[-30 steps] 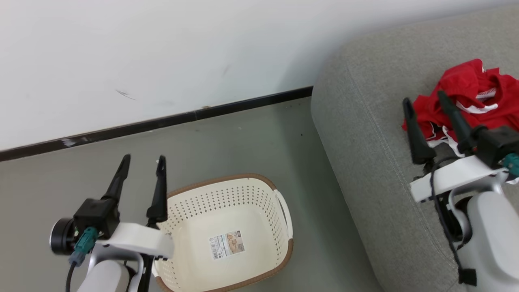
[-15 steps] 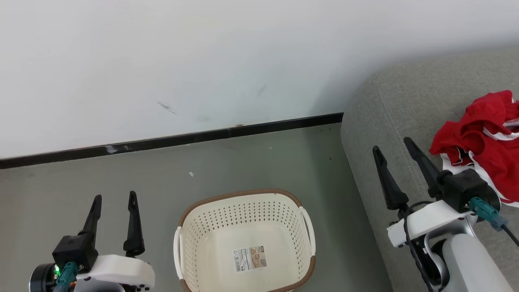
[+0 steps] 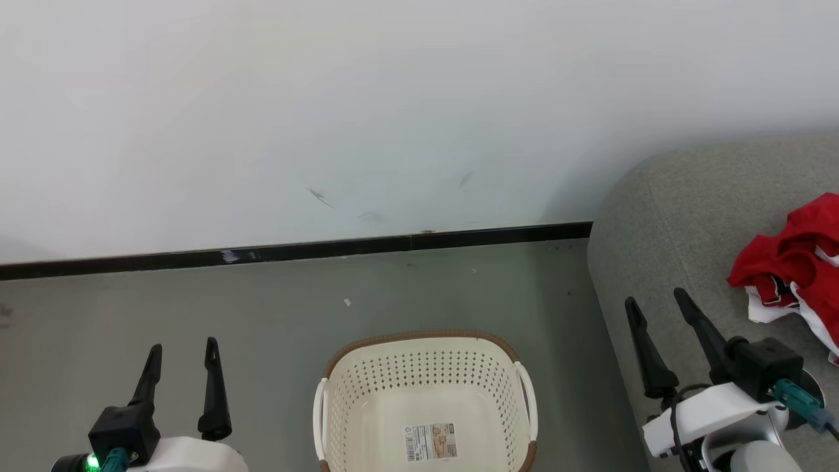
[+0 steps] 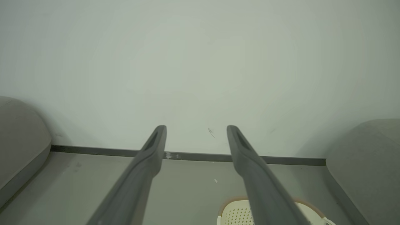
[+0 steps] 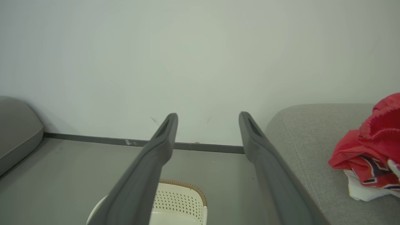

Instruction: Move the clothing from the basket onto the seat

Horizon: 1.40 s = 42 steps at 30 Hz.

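Clothing (image 3: 796, 278) red, white trim; basket (image 3: 393, 380) cream, brown rim; seat (image 3: 668, 223) grey.

basket (image 3: 426, 393) on floor (image 3: 295, 314), holds no clothing | clothing (image 3: 796, 275) heaped on seat (image 3: 682, 229) | left pincer (image 3: 182, 352) spread, holding nothing | right pincer (image 3: 657, 305) spread above seat edge

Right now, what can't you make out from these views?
Head view: clothing cut off by the right edge; garment count unclear.
Head view: basket cut off at its near end by the bottom edge.
Head view: label sticker print too small to read.
Right wrist view: basket partly behind a finger of the right end effector.
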Tool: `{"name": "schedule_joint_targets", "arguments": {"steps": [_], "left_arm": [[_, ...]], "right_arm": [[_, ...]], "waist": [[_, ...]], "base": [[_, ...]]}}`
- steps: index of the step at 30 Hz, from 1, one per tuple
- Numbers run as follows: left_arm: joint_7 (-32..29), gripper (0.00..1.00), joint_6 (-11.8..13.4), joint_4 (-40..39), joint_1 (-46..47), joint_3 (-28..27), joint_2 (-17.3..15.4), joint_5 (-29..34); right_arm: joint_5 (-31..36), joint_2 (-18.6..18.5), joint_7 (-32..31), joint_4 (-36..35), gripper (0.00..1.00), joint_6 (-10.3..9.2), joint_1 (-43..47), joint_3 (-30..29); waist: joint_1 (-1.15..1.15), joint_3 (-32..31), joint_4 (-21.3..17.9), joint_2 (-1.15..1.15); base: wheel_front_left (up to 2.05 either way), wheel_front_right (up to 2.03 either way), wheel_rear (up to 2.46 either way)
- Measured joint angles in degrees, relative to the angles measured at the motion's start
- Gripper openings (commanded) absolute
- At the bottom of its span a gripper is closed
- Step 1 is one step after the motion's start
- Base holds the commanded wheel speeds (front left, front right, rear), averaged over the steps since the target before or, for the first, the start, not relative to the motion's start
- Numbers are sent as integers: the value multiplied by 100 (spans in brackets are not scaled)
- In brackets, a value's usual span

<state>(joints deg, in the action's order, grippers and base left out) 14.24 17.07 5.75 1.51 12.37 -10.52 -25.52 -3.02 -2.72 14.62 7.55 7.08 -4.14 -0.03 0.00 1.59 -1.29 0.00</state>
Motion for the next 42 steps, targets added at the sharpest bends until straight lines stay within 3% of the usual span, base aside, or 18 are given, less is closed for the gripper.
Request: {"name": "schedule_joint_targets", "arguments": {"steps": [18, 42], "left_arm": [[-4, 100, -29, 201, -204, 167, -1, 53], [-5, 100, -66, 241, -193, 162, -8, 49]], "right_arm": [[-407, 36, 0, -134, 100, 0, 577, -22], [-519, 41, 0, -269, 100, 0, 778, 105]], "waist": [[0, -335, 317, 0], [0, -331, 255, 0]], "base": [[0, 0, 0], [0, 0, 0]]}}
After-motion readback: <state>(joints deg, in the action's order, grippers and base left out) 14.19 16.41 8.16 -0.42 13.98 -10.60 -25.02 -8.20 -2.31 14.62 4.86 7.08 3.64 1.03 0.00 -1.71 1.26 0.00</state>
